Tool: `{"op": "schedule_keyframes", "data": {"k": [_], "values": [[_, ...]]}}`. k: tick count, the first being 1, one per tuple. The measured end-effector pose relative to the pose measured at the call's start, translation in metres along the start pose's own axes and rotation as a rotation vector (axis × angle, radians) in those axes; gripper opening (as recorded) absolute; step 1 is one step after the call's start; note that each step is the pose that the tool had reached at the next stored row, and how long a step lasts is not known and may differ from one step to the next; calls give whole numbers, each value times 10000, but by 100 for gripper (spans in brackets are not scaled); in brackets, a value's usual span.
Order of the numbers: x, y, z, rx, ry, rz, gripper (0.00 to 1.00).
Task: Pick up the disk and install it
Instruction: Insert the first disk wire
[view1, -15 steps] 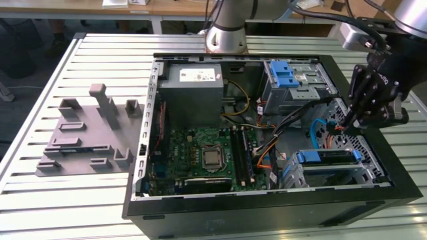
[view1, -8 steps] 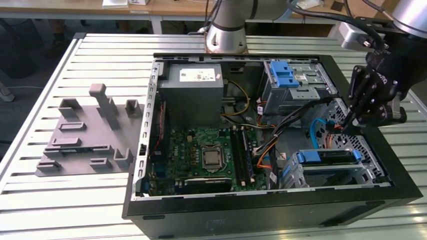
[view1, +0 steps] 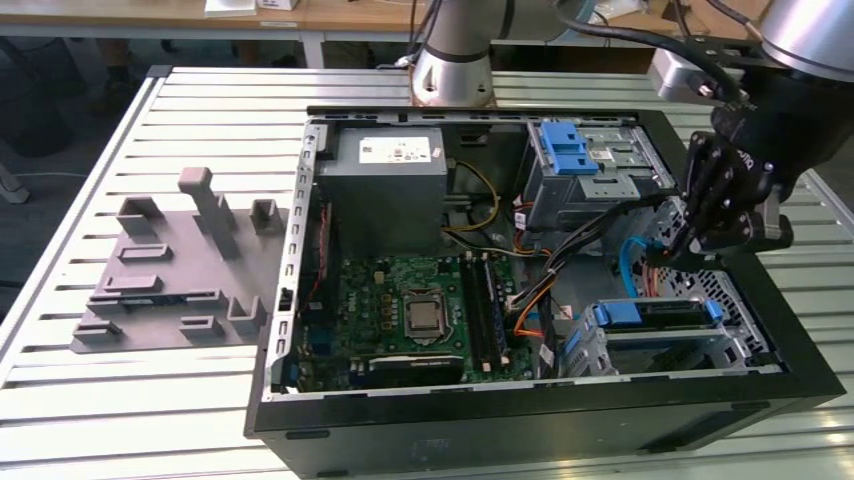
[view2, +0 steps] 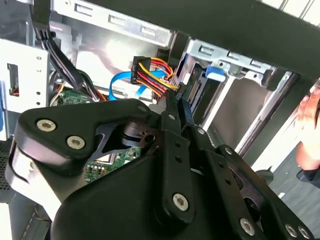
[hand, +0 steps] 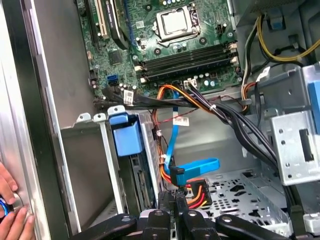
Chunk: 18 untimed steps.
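Observation:
The disk sits in the silver drive cage at the case's front corner on the exterior view's right, its blue carrier edge facing up. Its blue tab shows in both wrist views, also as the tab. My gripper hangs just beyond the cage, inside the case. In the first wrist view my gripper has its fingers pressed together on a black cable connector that carries a blue flat cable and red, yellow and orange wires. The same connector lies at the fingertips in the second wrist view.
The open black computer case lies on a slatted table. Inside are the green motherboard, a grey power supply box and an upper cage with a blue latch. A grey fixture lies outside. A person's hand is beyond the case rim.

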<state>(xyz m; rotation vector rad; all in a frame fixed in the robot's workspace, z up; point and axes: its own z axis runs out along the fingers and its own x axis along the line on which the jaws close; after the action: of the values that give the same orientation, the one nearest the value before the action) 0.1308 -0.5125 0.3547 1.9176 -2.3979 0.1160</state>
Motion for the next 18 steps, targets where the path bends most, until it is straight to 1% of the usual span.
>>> {"op": "schedule_keyframes", "data": {"k": [4,8,12,14,18], "values": [[30,38,3,85,-17,-95,16],[55,45,9,192,-43,-226,16],[56,45,12,289,-76,-621,16],[68,44,16,321,-87,-726,16],[116,34,22,336,-90,-795,16]]}}
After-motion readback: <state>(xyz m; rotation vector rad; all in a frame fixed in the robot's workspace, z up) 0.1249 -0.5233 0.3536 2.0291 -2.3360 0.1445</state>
